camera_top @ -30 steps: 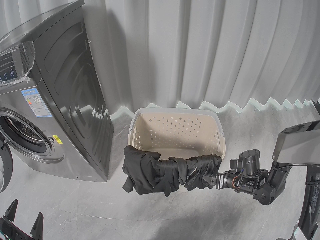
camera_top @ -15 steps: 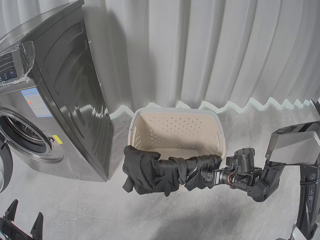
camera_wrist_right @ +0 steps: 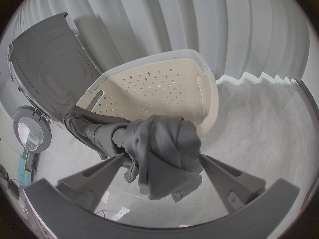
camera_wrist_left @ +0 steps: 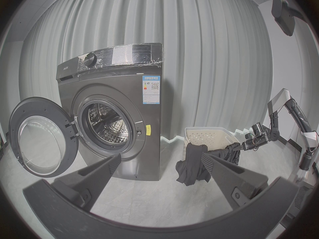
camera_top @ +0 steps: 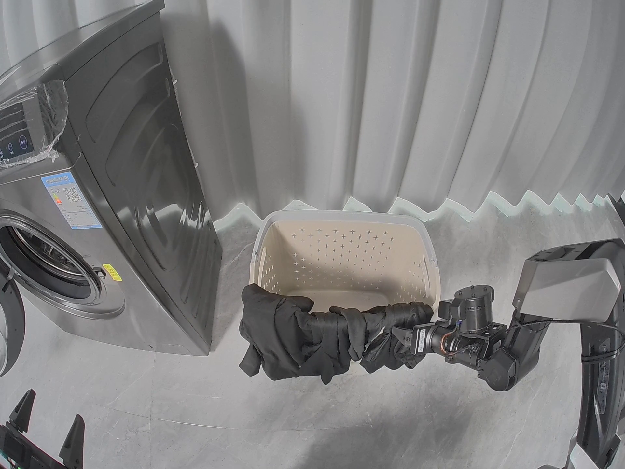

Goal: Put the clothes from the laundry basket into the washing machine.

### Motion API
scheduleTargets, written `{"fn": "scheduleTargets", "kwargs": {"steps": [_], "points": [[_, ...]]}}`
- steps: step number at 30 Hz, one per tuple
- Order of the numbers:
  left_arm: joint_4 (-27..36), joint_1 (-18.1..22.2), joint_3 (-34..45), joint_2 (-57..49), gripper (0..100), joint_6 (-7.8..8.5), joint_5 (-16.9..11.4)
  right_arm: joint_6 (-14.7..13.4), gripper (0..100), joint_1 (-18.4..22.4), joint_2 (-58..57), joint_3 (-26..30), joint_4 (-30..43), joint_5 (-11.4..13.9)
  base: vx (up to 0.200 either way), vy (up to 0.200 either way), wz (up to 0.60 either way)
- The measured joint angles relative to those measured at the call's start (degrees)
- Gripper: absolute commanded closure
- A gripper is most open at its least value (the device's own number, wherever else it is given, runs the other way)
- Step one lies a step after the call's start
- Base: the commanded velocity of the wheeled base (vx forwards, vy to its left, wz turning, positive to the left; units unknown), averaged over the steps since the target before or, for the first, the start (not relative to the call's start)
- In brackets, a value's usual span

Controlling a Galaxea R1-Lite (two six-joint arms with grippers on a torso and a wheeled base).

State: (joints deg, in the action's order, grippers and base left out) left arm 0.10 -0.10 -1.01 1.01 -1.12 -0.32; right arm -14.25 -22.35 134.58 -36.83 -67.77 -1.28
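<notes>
A dark garment (camera_top: 306,340) hangs bunched over the near rim of the cream laundry basket (camera_top: 345,219), which stands on the floor to the right of the washing machine (camera_top: 130,164). My right gripper (camera_top: 398,341) is pushed into the garment's right end. In the right wrist view the right gripper (camera_wrist_right: 162,156) is open, its fingers on either side of the cloth bundle (camera_wrist_right: 162,150). My left gripper (camera_top: 47,415) is open and holds nothing, low at the near left. In the left wrist view the machine's round door (camera_wrist_left: 40,136) is swung open, showing the drum (camera_wrist_left: 106,123).
White pleated curtains (camera_top: 390,86) hang close behind the basket and the machine. Bare grey floor (camera_top: 195,412) lies between the basket, the machine front and me. The open door sticks out on the machine's left side.
My right arm has moved left, bringing its gripper from just beside the garment's right end into the cloth. The garment, the basket and the left gripper have stayed put.
</notes>
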Motion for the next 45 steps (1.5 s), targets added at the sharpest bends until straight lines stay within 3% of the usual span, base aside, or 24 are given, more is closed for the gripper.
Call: {"fn": "scheduleTargets", "kwargs": {"steps": [11, 26, 27, 45], "points": [[0.0, 0.0, 0.0, 0.0, 0, -0.05, 0.0, 0.0, 100, 0.1, 0.2, 1.3, -3.8, 0.0, 0.000, 0.000, 0.00], [0.0, 0.0, 0.0, 0.0, 0, -0.02, 0.0, 0.5, 100, -0.1, -0.7, 11.5, -16.6, 0.6, 0.000, 0.000, 0.00], [0.0, 0.0, 0.0, 0.0, 0, -0.02, 0.0, 0.5, 0, -0.1, -0.6, 11.6, -16.9, 0.6, 0.000, 0.000, 0.00], [0.0, 0.0, 0.0, 0.0, 0, -0.07, 0.0, 1.4, 0, 0.0, 2.3, 6.6, -15.9, 0.7, 0.000, 0.000, 0.00]]}}
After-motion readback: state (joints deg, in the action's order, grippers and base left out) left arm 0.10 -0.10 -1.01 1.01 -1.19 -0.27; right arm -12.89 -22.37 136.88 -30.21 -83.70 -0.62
